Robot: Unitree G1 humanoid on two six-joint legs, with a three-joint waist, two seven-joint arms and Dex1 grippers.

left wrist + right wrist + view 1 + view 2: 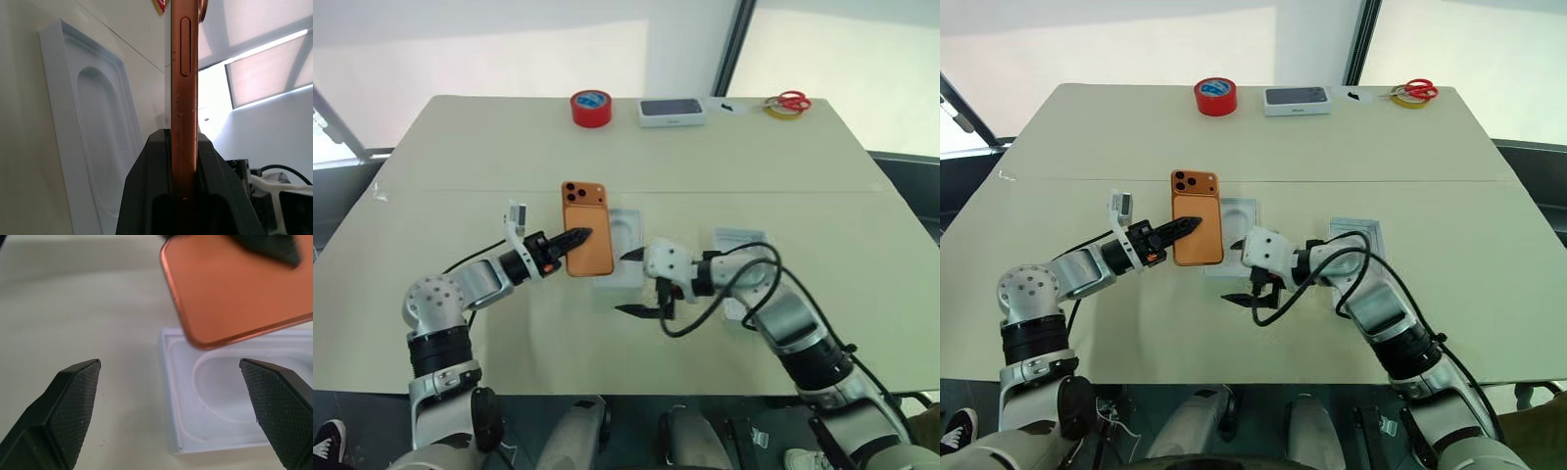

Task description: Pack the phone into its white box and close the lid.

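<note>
My left gripper (579, 237) is shut on the orange phone (585, 230) and holds it above the table with its three-lens camera block facing up, toward the far side. In the left wrist view the phone (185, 73) stands edge-on between the fingers. My right gripper (626, 284) is open just right of the phone's near end, with nothing between its fingers (73, 396). A white shell with a pale inside, the lid (740, 240), lies to the right, partly behind my right arm. The white box is open on the table.
The white box with an oval recess (626, 235) lies on the table under and right of the phone. At the table's far edge are a red tape roll (591, 108), a dark-topped closed box (673, 111) and red-handled scissors (791, 101).
</note>
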